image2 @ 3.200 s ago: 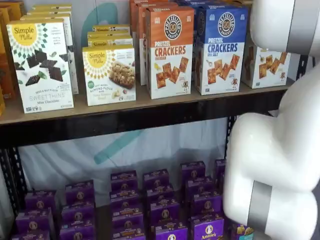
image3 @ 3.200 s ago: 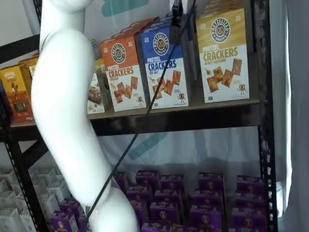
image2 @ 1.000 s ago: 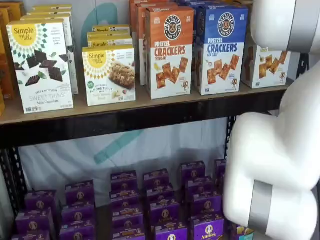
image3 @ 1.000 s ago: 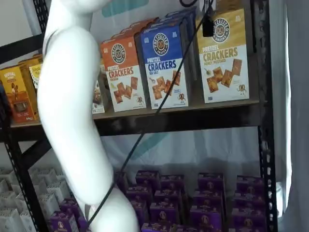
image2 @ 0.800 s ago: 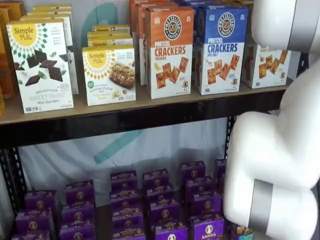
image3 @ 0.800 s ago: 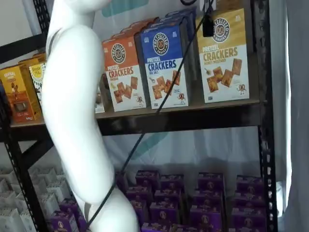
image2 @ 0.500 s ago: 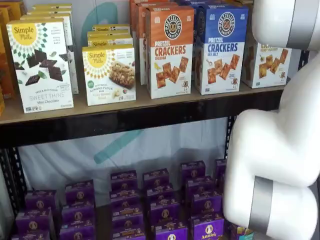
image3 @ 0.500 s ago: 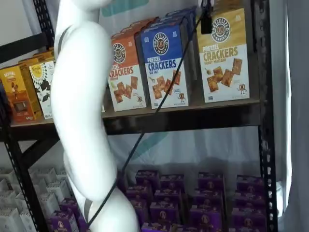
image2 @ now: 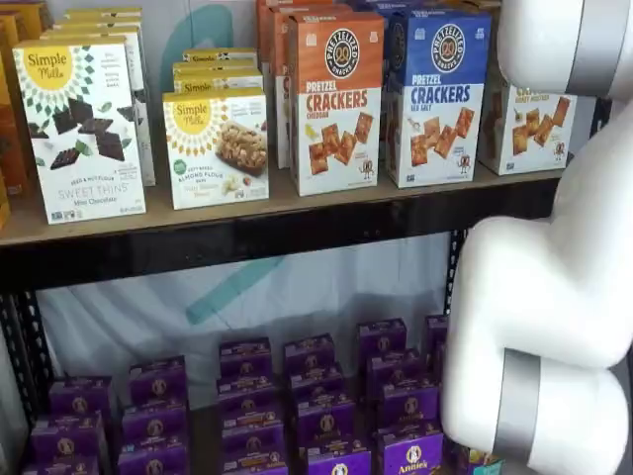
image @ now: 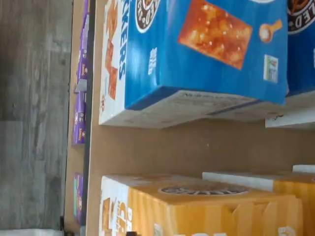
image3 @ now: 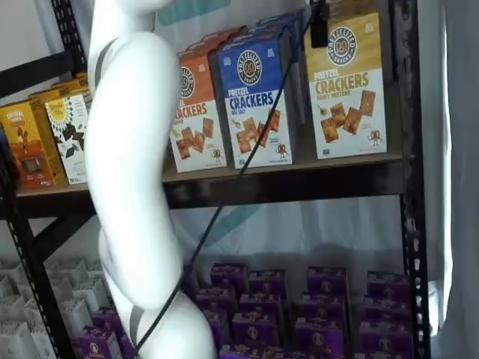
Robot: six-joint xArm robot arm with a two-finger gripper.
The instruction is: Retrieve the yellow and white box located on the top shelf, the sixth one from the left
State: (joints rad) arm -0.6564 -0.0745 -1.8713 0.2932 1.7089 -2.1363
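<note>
The yellow and white box (image3: pixel 346 86) stands at the right end of the top shelf (image3: pixel 299 183), upright, label facing out. In a shelf view the white arm hides its upper part (image2: pixel 524 127). In the wrist view its yellow top (image: pixel 206 209) lies beside the blue-topped box (image: pixel 197 49), with bare shelf board (image: pixel 162 147) between them. The gripper (image3: pixel 319 31) shows only as one black finger hanging from the view's top edge with a cable, in front of the yellow box's upper left corner. No gap between fingers shows.
An orange-topped Pretzel Crackers box (image2: pixel 336 104) and a blue-topped one (image2: pixel 437 97) stand left of the yellow box. Simple Mills boxes (image2: pixel 84 129) are further left. Purple boxes (image2: pixel 316 406) fill the lower shelf. A black perforated upright (image3: pixel 408 149) stands right of the yellow box.
The black finger has moved right, from in front of the blue-topped box to the yellow box's upper left corner, and holds there. The white arm has swung right. No box has moved.
</note>
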